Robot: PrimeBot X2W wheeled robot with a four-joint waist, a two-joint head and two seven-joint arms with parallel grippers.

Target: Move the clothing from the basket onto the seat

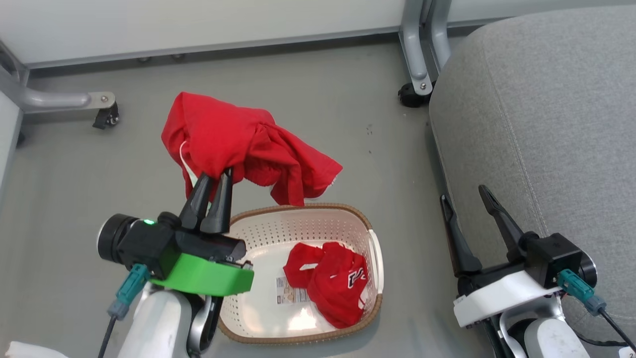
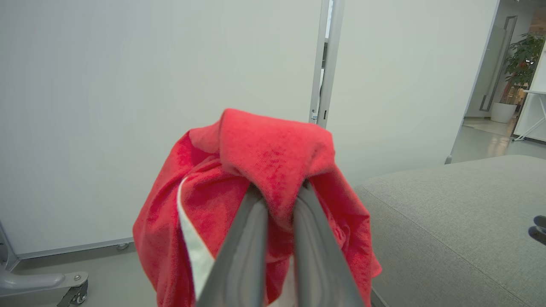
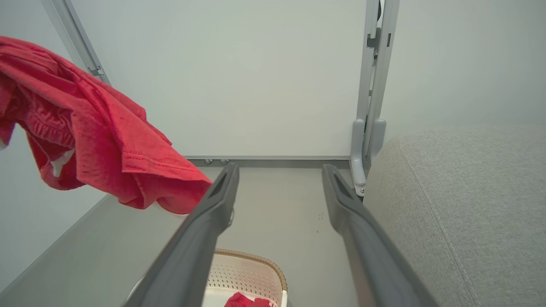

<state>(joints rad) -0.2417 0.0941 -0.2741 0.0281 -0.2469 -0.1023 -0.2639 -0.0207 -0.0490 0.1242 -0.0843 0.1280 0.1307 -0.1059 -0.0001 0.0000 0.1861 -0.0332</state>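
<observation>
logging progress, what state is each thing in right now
oval cream-white plastic basket: upright on floor
red lettered fabric garment: crumpled in the basket
red fabric garment with white trim: held up in the air
left end effector: shut on that garment
right end effector: open, empty
grey fabric seat cushion: no clothing on visible part

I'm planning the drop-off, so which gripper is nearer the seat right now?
Right. The right gripper, jaws open, sits alongside the edge of the seat. The left gripper, jaws shut on the red garment, is above the left side of the basket, farther away.
</observation>
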